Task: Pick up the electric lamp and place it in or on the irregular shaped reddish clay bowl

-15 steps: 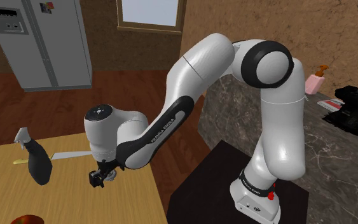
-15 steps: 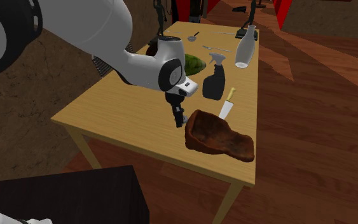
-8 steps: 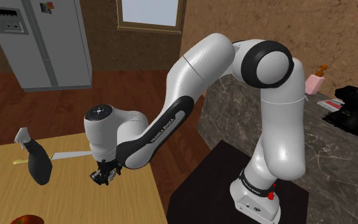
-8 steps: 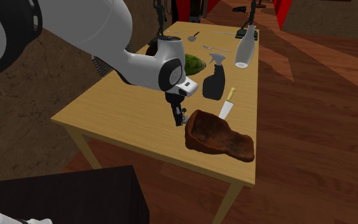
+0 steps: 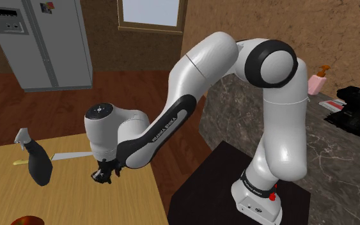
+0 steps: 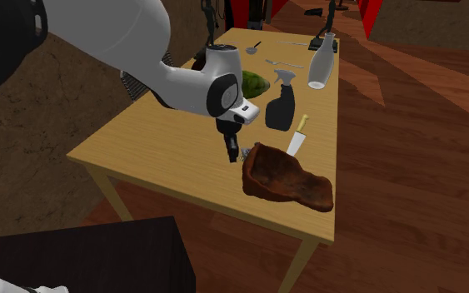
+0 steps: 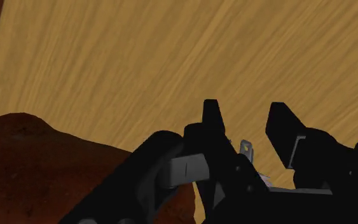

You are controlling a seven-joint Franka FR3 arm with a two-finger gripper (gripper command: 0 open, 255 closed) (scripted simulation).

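Noted hand [image 6: 232,154] [image 7: 247,121] open by small grey lamp, low over the wooden surface [image 6: 166,141], just beside rim of lumpy reddish-brown bowl [image 6: 286,179] [image 7: 44,165] set near a corner, along the surface's long edge.

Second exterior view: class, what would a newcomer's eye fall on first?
The big white arm reaches from the upper left over the wooden table, and its black gripper hangs just beside the reddish-brown bowl. Beyond the bowl stands a black spray bottle.

Glossy white arm [image 5: 210,61], dark joints [image 5: 271,64], white lettering [image 5: 162,128], red base button [image 5: 275,196], all-black gripper [image 6: 232,152].
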